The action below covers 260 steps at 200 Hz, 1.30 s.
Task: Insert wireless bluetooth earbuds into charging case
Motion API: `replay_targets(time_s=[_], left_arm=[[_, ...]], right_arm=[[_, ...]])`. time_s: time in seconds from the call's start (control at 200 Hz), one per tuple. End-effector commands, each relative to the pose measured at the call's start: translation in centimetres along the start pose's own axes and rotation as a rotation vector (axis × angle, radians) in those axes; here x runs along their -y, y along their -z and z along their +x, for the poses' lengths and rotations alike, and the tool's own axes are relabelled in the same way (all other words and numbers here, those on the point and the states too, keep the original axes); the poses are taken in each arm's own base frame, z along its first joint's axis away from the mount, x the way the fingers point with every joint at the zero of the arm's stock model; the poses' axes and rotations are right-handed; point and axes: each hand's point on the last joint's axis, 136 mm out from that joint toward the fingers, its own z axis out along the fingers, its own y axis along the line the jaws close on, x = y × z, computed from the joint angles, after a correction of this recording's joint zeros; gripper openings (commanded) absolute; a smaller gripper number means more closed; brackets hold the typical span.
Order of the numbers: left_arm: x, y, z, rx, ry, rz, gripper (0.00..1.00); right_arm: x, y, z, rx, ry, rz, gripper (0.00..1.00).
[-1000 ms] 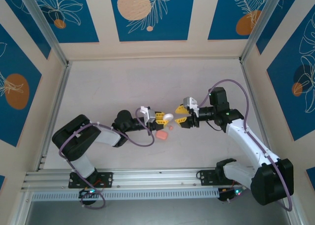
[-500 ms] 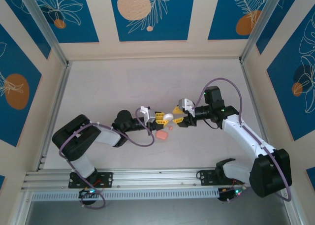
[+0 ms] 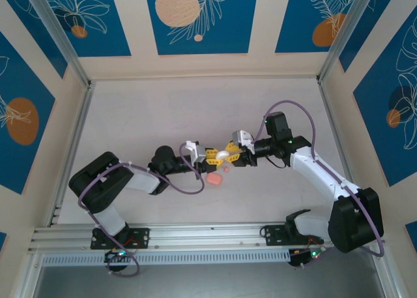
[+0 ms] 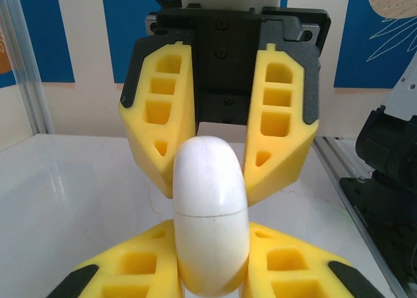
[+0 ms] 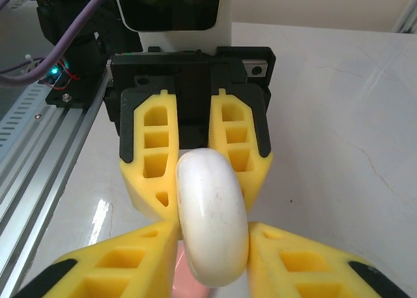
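Because one claw alone could let it twist, I hold the white round disc (image 4: 210,207) up off the surface (image 3: 163,115) from two sides. My left claw (image 4: 212,236) is clamped tight on one end of it, so the disc stays on edge and does not tip. My right claw (image 5: 213,231) sits at the other end, nose to nose with the left one. Its yellow fingers (image 5: 130,265) lie right against both flat faces of the disc, but I cannot tell if they squeeze it or just touch it. A thin line runs across the edge of the disc, so I think it is made of two halves. My guess is that the two grips are there to pull or turn them apart. The disc is smooth, shiny and plain white. The disc is the charging case (image 3: 213,179). Another thing lies on the surface just under the two claws, on the near side. It is a small pink box with round corners. Just beside it, toward my right, lies a tiny pink earbud (image 3: 226,169). It is much smaller than the case, so I think it will be hard to pinch.
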Motion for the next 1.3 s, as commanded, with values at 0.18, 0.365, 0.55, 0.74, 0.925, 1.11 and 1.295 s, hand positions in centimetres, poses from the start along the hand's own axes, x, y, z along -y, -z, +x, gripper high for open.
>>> replay_targets(time_s=[0.18, 0.365, 0.55, 0.74, 0.925, 1.11, 1.295], left_arm=[[0.1, -0.2, -1.7, 0.05, -0.039, 0.008, 0.22], [0.0, -0.2, -1.6, 0.048, -0.041, 0.002, 0.25], [-0.1, -0.1, -1.5, 0.046, -0.043, -0.007, 0.32], [-0.2, 0.0, -1.2, 0.039, -0.048, -0.02, 0.45], [-0.8, 0.2, -0.6, 0.025, -0.047, -0.055, 0.55], [-1.9, 0.6, 0.7, -0.002, -0.041, -0.128, 0.61], [-3.7, 1.3, 2.3, -0.039, -0.018, -0.249, 0.68]], right_arm=[[-0.8, -0.2, -1.0, 0.018, 0.017, -0.067, 0.15], [-0.7, -0.1, -0.9, 0.007, 0.022, -0.061, 0.15], [-0.7, 0.0, -0.9, -0.007, 0.021, -0.056, 0.14], [-0.6, 0.2, -0.4, -0.034, 0.007, -0.044, 0.14], [-0.2, 0.6, 0.3, -0.071, -0.032, -0.018, 0.13], [1.1, 1.3, 1.5, -0.124, -0.12, 0.027, 0.13], [2.5, 2.2, 3.4, -0.217, -0.254, 0.05, 0.13]])
